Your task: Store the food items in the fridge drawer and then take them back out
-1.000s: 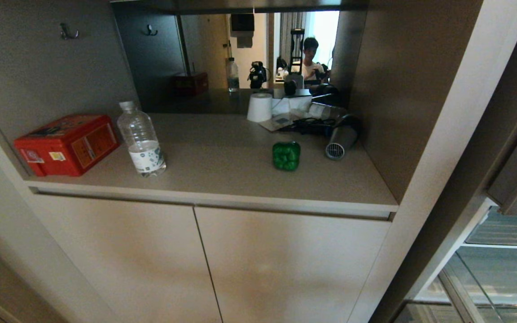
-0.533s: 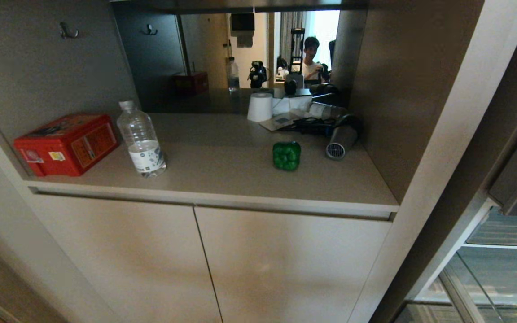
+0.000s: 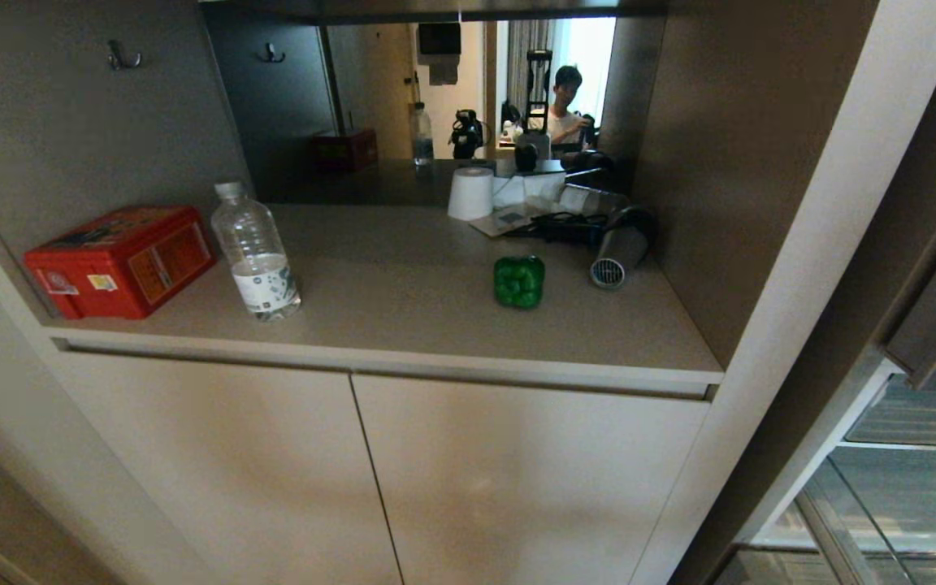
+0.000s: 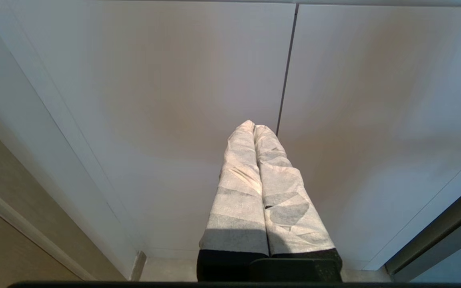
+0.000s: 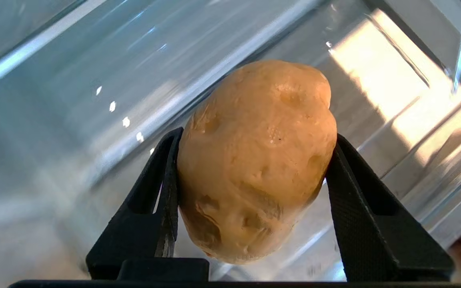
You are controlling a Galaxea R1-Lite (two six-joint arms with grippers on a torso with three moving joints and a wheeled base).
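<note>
Gripped in my right claw (image 5: 252, 168) is the potato (image 5: 254, 160), its two black fingers (image 5: 162, 188) pressed against the potato's sides, and it hangs over clear plastic fridge drawers (image 5: 394, 120) whose ribbed surface and bright edges show behind it; which drawer lies directly below I cannot tell. My left claw (image 4: 254, 128) is pressed together, its wrapped white fingers (image 4: 238, 188) touching along their length, holding nothing, pointed at the pale cupboard doors (image 4: 174, 100) below the bench. On the bench (image 3: 403, 317) the green pepper (image 3: 518, 282) sits alone, just beside the grey hair dryer (image 3: 618, 256) and in front of the white paper roll (image 3: 470, 193). A water bottle (image 3: 255, 252) stands upright further left, next to a red box (image 3: 120, 260). At the lower right edge of the head view the clear fridge shelves (image 3: 899, 479) show. A person (image 3: 567, 114) appears in the mirror behind the bench.
</note>
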